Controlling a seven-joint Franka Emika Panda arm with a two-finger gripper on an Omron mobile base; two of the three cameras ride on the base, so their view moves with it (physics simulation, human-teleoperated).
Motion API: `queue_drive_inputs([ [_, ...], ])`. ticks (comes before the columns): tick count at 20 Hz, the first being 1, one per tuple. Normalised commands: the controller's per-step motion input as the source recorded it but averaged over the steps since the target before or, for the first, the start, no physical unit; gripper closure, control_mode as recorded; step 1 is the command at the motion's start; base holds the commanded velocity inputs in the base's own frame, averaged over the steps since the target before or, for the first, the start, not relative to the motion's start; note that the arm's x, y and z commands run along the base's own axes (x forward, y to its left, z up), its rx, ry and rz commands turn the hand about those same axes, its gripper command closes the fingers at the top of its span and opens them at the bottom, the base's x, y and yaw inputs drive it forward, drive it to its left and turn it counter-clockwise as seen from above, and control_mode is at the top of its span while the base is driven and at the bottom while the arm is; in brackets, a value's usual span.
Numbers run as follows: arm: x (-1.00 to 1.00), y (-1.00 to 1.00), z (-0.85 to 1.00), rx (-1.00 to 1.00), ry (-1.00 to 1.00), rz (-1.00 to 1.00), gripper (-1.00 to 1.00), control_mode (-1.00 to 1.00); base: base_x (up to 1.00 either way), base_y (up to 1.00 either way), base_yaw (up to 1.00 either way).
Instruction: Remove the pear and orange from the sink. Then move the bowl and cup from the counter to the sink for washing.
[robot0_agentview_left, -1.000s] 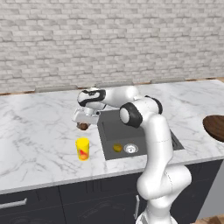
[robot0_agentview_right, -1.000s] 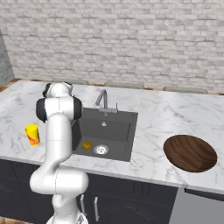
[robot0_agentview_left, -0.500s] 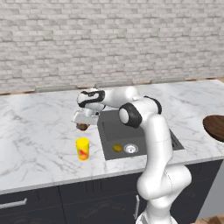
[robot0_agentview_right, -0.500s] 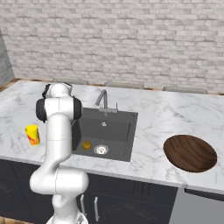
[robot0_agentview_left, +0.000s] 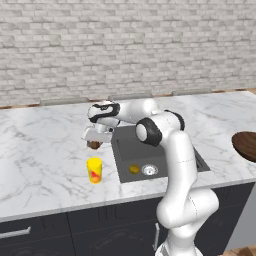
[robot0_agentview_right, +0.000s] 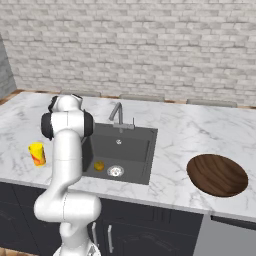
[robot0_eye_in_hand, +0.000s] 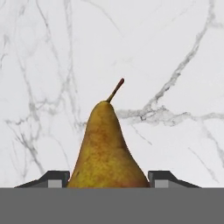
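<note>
**Q:** Since a second ago, what has changed?

**Me:** Almost nothing. My end effector (robot0_agentview_left: 94, 140) has kept its place over the surface (robot0_agentview_left: 45, 150), just left of the sink (robot0_agentview_left: 125, 150), grasping the pear (robot0_eye_in_hand: 107, 148) at its broad belly. The pear is out of the basin and low over the marble, beside the cup (robot0_agentview_left: 94, 170), so I judge the first removal is nearly done. Letting go remains. I cannot tell if it already rests there.

**Q:** How does it lie?

**Me:** On its side: the long axis runs flat, crosswise to my fingers (robot0_eye_in_hand: 54, 178), with the stem pointing away, toward the top of my hand view. The orange (robot0_agentview_left: 134, 169) waits in the sink.
</note>
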Motion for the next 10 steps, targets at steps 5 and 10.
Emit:
queue_drive_inputs([
  [5, -0.01, 0.00, -0.12, 0.00, 0.05, -0.01, -1.00, -1.00, 0.00, 0.00, 0.00],
  [10, -0.04, -0.01, -0.02, 0.00, 0.05, -0.03, -1.00, -1.00, 0.00, 0.00, 0.00],
])
